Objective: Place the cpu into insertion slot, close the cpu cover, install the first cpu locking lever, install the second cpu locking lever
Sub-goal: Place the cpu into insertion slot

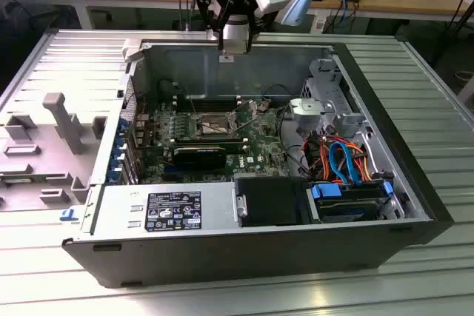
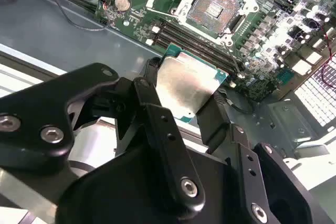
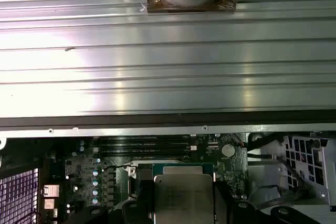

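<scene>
While the gripper (image 1: 235, 45) hangs above the far wall of the open computer case (image 1: 222, 255) in the exterior view, the insertion slot (image 1: 213, 125) lies well below it on the green board (image 1: 259, 155). The second wrist view shows its black fingers (image 2: 157, 119) pinching the cpu (image 2: 186, 83) by opposite edges, apart from the bare slot. The first wrist view shows the cpu clamped above the board.

Ribbed metal table (image 1: 437, 146) bears open computer case (image 1: 222, 253), grey moulded part (image 1: 63, 120) beside it.
</scene>
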{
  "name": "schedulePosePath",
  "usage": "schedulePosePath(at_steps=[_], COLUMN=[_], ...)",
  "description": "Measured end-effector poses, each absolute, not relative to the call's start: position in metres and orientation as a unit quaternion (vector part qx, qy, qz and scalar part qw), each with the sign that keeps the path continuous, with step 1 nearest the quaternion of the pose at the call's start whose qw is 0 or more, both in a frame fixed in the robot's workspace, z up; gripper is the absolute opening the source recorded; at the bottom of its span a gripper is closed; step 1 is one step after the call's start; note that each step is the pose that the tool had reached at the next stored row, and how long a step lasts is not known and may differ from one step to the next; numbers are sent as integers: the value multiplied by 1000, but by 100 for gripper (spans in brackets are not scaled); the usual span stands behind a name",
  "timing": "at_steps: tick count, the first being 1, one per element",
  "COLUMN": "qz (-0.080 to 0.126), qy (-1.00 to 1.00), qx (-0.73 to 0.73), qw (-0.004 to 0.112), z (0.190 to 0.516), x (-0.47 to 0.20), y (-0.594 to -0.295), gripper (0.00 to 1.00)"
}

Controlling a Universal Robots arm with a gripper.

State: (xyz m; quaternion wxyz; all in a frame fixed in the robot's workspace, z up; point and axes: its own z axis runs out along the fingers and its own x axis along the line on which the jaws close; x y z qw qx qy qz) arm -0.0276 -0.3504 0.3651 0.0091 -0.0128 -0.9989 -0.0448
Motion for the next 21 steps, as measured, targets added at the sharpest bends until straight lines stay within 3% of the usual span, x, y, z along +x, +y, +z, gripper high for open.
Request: schedulePosePath(at_steps=[21], qz=[-45], qy=[-999], qx=[-13], qw=[9], z=[362], x=[-35], y=[-356], gripper=[55])
